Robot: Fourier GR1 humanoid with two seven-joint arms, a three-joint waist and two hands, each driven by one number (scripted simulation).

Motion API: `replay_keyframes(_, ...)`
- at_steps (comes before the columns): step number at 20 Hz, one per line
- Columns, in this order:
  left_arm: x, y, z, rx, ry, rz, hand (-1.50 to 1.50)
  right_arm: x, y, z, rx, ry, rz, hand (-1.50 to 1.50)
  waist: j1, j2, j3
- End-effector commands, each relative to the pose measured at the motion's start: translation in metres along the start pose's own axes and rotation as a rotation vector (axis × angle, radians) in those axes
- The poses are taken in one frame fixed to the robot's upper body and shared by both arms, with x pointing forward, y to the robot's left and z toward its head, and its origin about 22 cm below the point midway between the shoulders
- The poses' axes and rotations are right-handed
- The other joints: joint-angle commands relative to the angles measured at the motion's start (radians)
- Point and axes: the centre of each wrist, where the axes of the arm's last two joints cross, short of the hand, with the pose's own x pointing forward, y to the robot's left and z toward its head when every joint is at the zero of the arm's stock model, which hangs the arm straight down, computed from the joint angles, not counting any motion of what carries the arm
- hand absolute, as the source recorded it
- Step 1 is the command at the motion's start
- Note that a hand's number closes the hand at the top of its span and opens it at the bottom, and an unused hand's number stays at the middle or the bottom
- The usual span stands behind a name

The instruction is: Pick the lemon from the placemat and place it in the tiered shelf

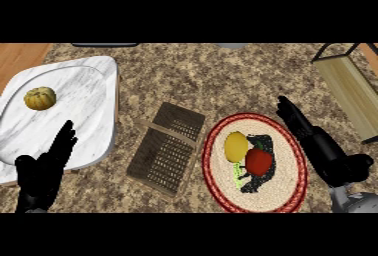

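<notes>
- Head view: the lemon [236, 145] lay on the round placemat [221, 192], touching a red fruit [259, 161].
- The right hand [299, 122] hovered at the mat's right edge with fingers straight and apart, holding nothing, apparently positioned to grasp the lemon.
- The tiered shelf [353, 90] stood beyond, at far right.
- The left hand [46, 172] rested open, lower left.
</notes>
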Motion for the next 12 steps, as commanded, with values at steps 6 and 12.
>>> replay_keyframes(6,0.069,0.003,-0.035,-0.034,-0.256,0.107,0.0,0.042,-0.027,-0.04,-0.516,-0.203,0.095,1.5,-0.073,-0.005,-0.057)
replay_keyframes(12,0.074,-0.006,-0.059,-0.117,-0.205,0.171,0.0,-0.004,0.014,-0.035,-0.679,-0.097,-0.227,-1.5,-0.072,-0.002,-0.053)
